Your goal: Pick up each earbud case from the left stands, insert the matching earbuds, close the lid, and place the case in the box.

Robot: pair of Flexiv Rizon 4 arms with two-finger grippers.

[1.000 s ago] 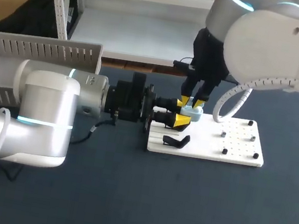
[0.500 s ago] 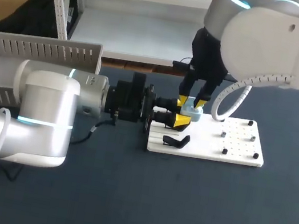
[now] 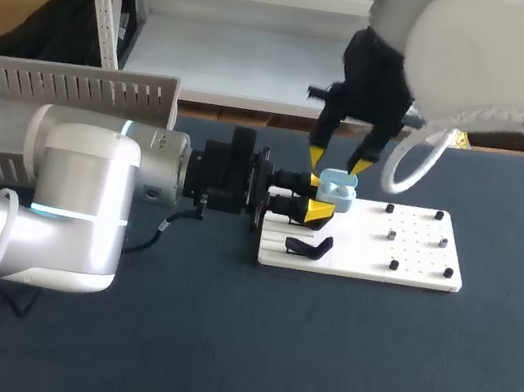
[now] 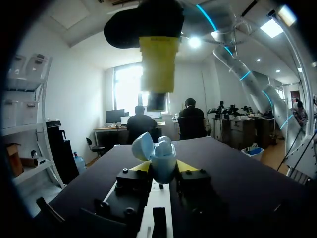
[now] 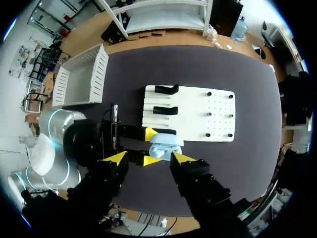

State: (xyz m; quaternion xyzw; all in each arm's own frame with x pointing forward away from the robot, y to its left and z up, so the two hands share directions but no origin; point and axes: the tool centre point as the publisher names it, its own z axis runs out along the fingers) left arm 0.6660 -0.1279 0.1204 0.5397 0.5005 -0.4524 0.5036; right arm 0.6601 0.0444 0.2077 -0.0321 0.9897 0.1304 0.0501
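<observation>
A light-blue earbud case (image 3: 337,191) with its lid open is held over the left end of the white board (image 3: 413,258). My left gripper (image 3: 318,197) is shut on it from both sides. In the left wrist view the case (image 4: 162,161) stands upright between the yellow tips, its lid (image 4: 142,145) tipped back and pale rounded shapes in its top. My right gripper (image 3: 338,162) hangs open just above the case, touching nothing. From the right wrist, the case (image 5: 165,145) lies below and ahead of the spread right gripper (image 5: 148,158).
One black stand (image 3: 309,247) rests on the board's near left; the right wrist view shows two more black stands (image 5: 166,89) further along. Small black pegs (image 3: 393,265) dot the board's right half. A white slatted box (image 3: 68,86) sits at the far left.
My right gripper has opened and risen off the case, where its tips were a second ago. The left gripper and the case have stayed put.
</observation>
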